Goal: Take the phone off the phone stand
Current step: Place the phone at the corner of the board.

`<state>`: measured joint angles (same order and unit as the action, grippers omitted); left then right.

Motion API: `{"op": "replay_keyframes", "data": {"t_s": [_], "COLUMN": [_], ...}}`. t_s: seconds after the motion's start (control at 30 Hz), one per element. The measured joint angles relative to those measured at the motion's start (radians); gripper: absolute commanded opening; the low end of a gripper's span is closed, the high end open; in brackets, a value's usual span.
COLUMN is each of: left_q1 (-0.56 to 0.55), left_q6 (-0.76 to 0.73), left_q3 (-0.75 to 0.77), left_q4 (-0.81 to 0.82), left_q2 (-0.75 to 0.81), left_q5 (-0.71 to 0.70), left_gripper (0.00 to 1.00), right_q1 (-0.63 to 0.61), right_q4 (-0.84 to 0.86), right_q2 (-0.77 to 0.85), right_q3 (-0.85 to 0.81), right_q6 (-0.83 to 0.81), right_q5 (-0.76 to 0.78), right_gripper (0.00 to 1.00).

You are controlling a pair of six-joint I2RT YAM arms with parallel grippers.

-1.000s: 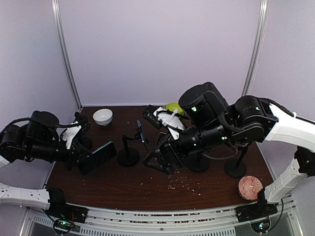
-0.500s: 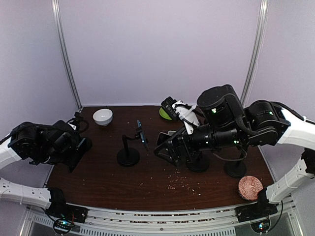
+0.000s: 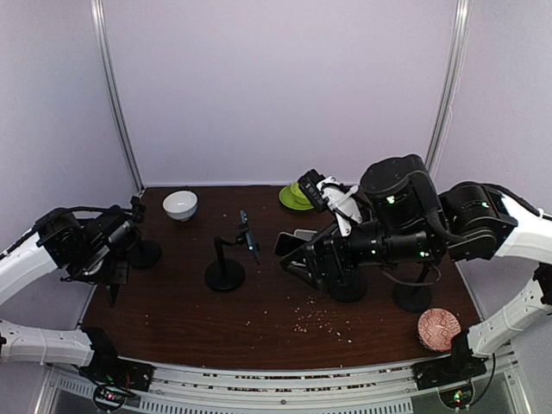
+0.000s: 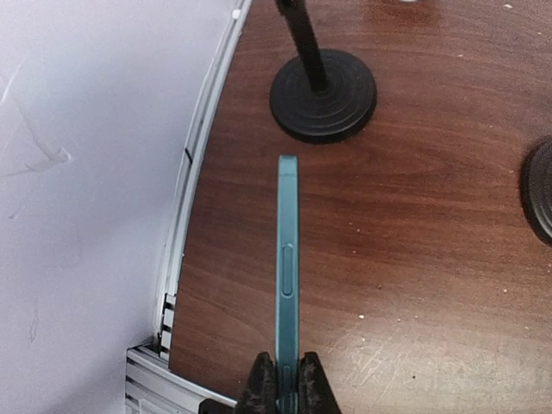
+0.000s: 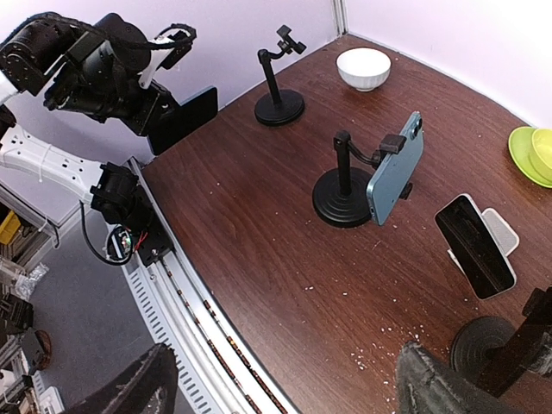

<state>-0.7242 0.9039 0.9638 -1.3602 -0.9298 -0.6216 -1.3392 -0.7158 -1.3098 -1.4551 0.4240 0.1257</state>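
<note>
My left gripper is shut on the bottom edge of a teal phone, held edge-on above the table's left edge. In the top view this gripper is at the far left, and in the right wrist view the phone shows as a dark slab. An empty black phone stand is just beyond it. A second stand in the middle clamps a blue phone, also seen in the right wrist view. My right gripper is open and empty, high above the table right of that stand.
A white bowl stands at the back left and a green plate with a cup at the back. A dark phone leans on a white holder. Two more black stand bases are at the right, with a cork coaster and crumbs nearby.
My left arm has pulled back to the far left with the teal phone and turned it edge-on. My right arm has drawn back to the right, away from the middle stand.
</note>
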Motion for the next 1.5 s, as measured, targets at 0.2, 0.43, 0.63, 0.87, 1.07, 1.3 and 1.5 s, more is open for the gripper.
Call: {"op": "replay_keyframes", "data": {"t_s": [0.2,0.43,0.63,0.87,1.07,1.3,1.5], "left_q1": [0.150,0.227,0.278,0.300,0.300,0.300,0.300], "left_q6": [-0.020,-0.008,0.037,0.056,0.071,0.074,0.074], "left_q3": [-0.017,-0.057,-0.106,-0.113,-0.105,-0.107,-0.113], "left_q4": [0.009,0.050,0.098,0.131,0.145,0.179,0.193], "left_q2": [-0.099,-0.239,-0.328,-0.425,-0.481,-0.571,-0.612], "left_q5": [0.060,0.092,0.103,0.083,0.067,0.034,0.018], "left_gripper": [0.00,0.00,0.00,0.00,0.00,0.00,0.01], "right_q1": [0.000,0.000,0.000,0.000,0.000,0.000,0.000], "right_q4": [0.002,0.002,0.002,0.002,0.002,0.000,-0.011], "right_q2": [0.008,0.022,0.054,0.089,0.095,0.095,0.112], "right_q3": [0.009,0.027,0.060,0.088,0.093,0.094,0.107], "right_q6": [0.003,0.014,0.030,0.047,0.053,0.055,0.063], "right_q5": [0.018,0.040,0.058,0.076,0.082,0.086,0.093], "right_gripper": [0.88,0.88,0.88,0.88,0.88,0.88,0.88]}}
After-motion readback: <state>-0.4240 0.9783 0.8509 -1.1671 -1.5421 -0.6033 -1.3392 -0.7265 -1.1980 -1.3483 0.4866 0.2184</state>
